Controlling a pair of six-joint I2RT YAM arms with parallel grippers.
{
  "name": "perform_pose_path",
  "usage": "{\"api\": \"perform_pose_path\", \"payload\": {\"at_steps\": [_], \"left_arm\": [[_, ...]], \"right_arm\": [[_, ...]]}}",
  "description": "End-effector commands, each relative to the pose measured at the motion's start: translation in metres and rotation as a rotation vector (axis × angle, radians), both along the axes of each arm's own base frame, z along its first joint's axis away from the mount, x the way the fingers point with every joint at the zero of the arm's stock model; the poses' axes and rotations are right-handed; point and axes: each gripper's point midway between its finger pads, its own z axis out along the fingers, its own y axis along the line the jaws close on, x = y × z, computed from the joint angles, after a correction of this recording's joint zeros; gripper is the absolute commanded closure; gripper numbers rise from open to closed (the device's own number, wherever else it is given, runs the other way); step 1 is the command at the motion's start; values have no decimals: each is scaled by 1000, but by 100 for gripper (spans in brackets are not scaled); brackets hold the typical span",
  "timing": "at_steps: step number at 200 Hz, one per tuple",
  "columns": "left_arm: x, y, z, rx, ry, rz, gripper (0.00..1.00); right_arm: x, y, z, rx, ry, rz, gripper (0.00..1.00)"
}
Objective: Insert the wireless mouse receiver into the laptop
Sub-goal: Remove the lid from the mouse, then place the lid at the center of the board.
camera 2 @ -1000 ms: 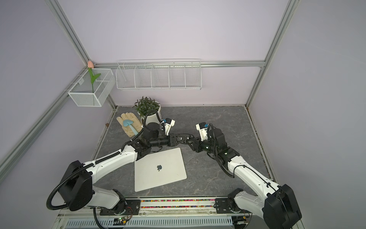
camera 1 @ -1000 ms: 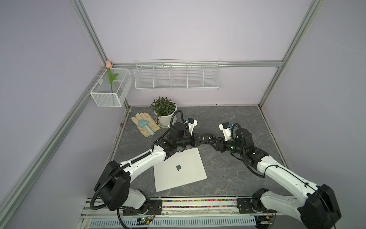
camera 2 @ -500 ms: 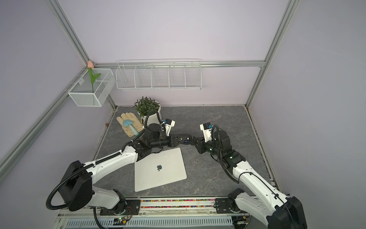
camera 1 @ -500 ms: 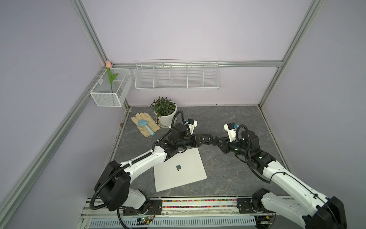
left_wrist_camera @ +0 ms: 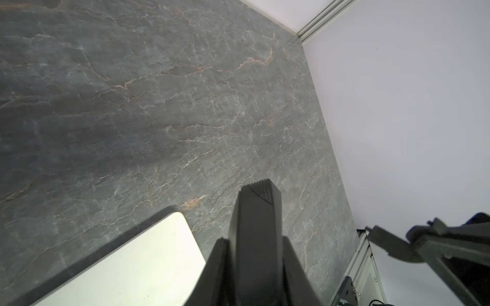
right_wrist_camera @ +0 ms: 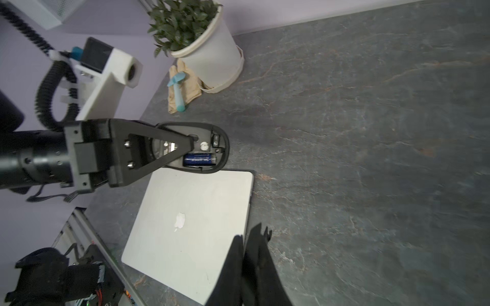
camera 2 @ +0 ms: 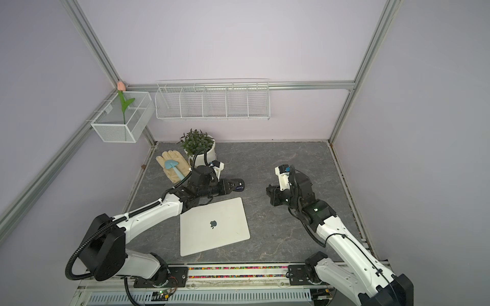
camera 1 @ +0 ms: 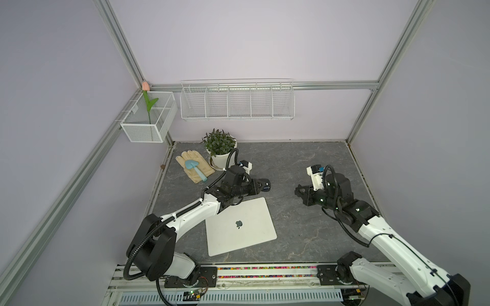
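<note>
Pulled back from the mouse [right_wrist_camera: 221,159], the right gripper [right_wrist_camera: 249,234] hangs near the closed laptop's [right_wrist_camera: 196,201] far corner, pinched shut on a tiny dark stub, the wireless mouse receiver [right_wrist_camera: 267,232]; the left gripper [right_wrist_camera: 183,149] clamps the upturned mouse just beyond the laptop.

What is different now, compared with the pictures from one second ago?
The right gripper, now shut, drew back toward its own side, away from the left gripper. The left gripper keeps its grip on the mouse, but has moved left and down. The laptop did not move.
</note>
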Motion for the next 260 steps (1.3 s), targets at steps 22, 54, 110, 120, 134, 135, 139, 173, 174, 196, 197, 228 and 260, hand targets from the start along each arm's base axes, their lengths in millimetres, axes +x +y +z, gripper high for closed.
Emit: {"api": "perform_pose_path", "payload": {"at_steps": [22, 54, 110, 120, 134, 135, 139, 173, 174, 196, 197, 228, 260], "left_arm": [[-15, -13, -4, 78, -35, -108, 100], [-30, -22, -11, 65, -25, -166, 100], [-51, -27, -5, 63, -70, -250, 100], [-55, -28, -6, 66, -75, -261, 100], [-59, -25, -8, 68, -79, -265, 100], [-59, -25, -8, 67, -80, -265, 100], [-59, -24, -8, 69, -83, -263, 100], [-62, -16, -9, 80, -94, -251, 100], [-62, -16, -9, 80, -94, -251, 100], [-63, -14, -8, 81, -101, -243, 100], [-63, -14, -8, 81, -101, -243, 100], [-63, -13, -10, 85, -97, -239, 100], [-66, -17, -11, 72, -89, -270, 100]], "right_arm": [[3, -71, -52, -446, 233, -230, 86], [10, -86, -75, -607, 345, -302, 86], [13, -88, -113, -771, 462, -383, 81], [7, -90, -119, -807, 491, -388, 81], [7, -87, -124, -815, 500, -393, 79], [7, -87, -125, -816, 500, -394, 79], [7, -85, -127, -815, 502, -394, 79], [12, -73, -134, -756, 501, -384, 78], [12, -72, -134, -754, 499, -383, 78], [13, -69, -133, -717, 486, -375, 76], [13, -69, -133, -714, 487, -374, 75], [16, -59, -131, -614, 467, -347, 55], [14, -45, -126, -458, 485, -261, 44]]}}
